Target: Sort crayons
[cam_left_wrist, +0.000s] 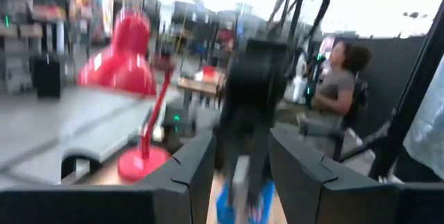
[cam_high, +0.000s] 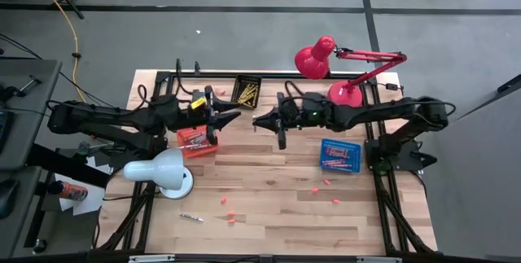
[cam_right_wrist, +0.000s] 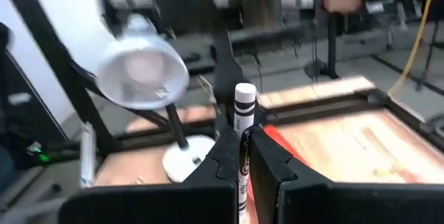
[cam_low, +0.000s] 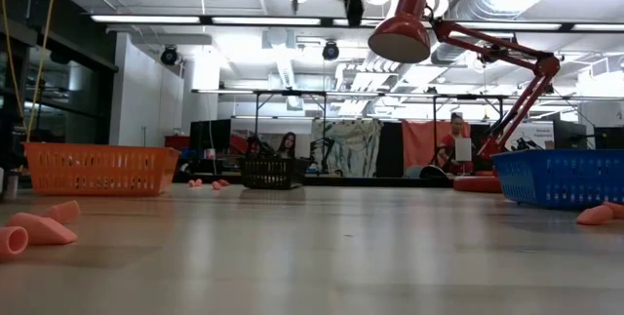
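Above the middle of the wooden table, both arms are hovering nose to nose. On the left, the left gripper is standing spread and empty, just beside the orange basket where grey-white crayons are lying. Behind it, the black basket is holding yellow crayons. Moving right, the right gripper is clenching a grey-white crayon near its lower half, the rest sticking out past the fingertips. Farther right, the blue basket is keeping more crayons, and pink crumbs are lying scattered along the front. A crayon looks light, stiff and waxy, so it is likely slippery and could snap; gripping mid-length across the paper wrap seems safest.
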You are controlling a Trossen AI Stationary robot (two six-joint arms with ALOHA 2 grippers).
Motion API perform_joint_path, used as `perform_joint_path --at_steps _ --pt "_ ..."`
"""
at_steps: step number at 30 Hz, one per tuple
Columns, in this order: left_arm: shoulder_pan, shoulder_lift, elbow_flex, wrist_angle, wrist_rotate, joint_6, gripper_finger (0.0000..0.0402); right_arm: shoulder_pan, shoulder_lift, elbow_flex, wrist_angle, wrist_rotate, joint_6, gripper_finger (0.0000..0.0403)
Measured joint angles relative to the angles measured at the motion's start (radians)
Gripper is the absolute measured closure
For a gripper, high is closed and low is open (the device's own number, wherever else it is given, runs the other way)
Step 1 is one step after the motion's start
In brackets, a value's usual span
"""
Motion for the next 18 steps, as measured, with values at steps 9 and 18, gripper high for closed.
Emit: perform_joint_path --at_steps 9,18 --pt "0.0 0.0 0.0 0.219 0.0 0.054 0.0277 0.0 0.382 0.003 0.275 0.008 0.102 0.0402" --pt "0.0 0.0 0.0 0.26 0.004 -0.112 0.0277 -0.006 0.774 0.318 0.589 -0.039 0.321 0.0402"
